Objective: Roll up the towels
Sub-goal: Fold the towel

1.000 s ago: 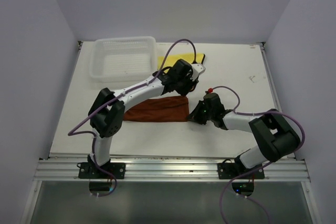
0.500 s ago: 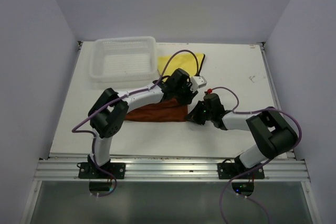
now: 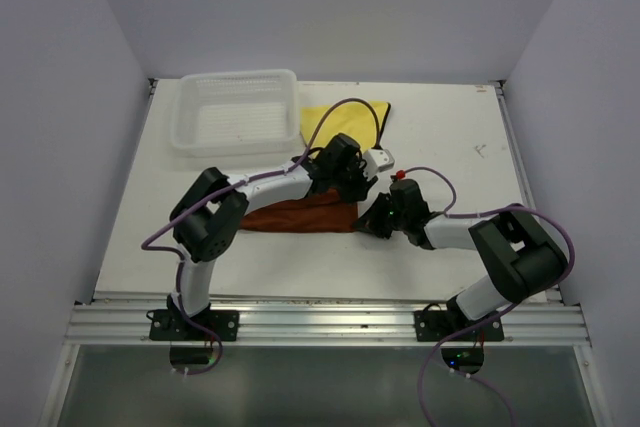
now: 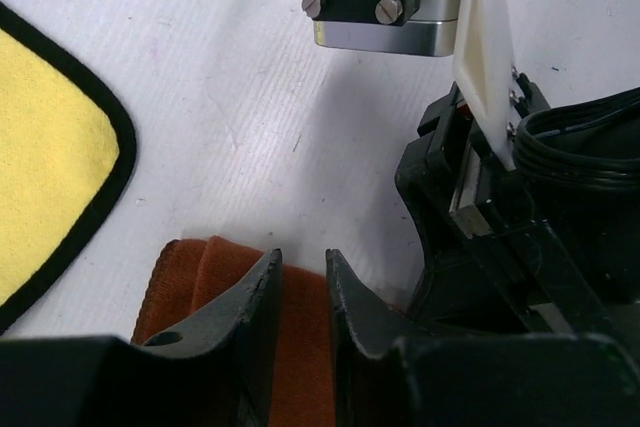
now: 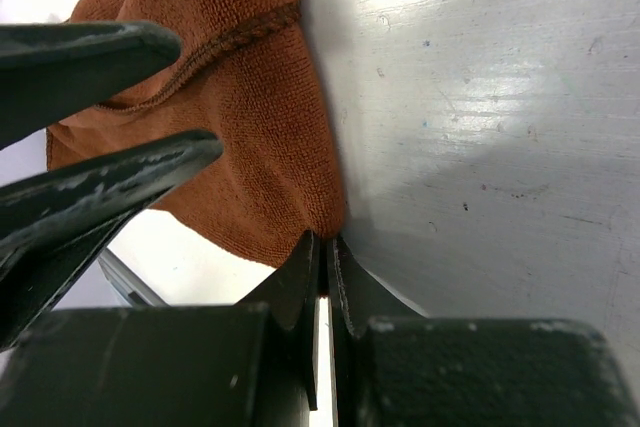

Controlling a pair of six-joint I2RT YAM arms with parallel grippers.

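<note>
The rust-brown towel [image 3: 300,215] lies folded into a long strip at the table's middle. My right gripper [image 3: 374,218] sits at the strip's right end, shut on a corner of it [image 5: 240,107], with a sliver of cloth pinched between the tips [image 5: 325,244]. My left gripper [image 3: 352,185] is low over the same end from the far side. Its jaws [image 4: 303,269] stand a narrow gap apart, open, with brown cloth [image 4: 200,287] showing flat under and between them. The yellow towel [image 3: 345,119], dark-hemmed [image 4: 40,197], lies flat behind, partly hidden by the left arm's cable.
A white mesh basket [image 3: 190,137] stands at the back left, next to the yellow towel. The two grippers are very close together; the right arm's black body [image 4: 500,247] fills the right of the left wrist view. White walls enclose the table.
My left gripper has moved from near the yellow towel's front edge toward me, down to just above the brown towel's right end. The right gripper has barely moved.
</note>
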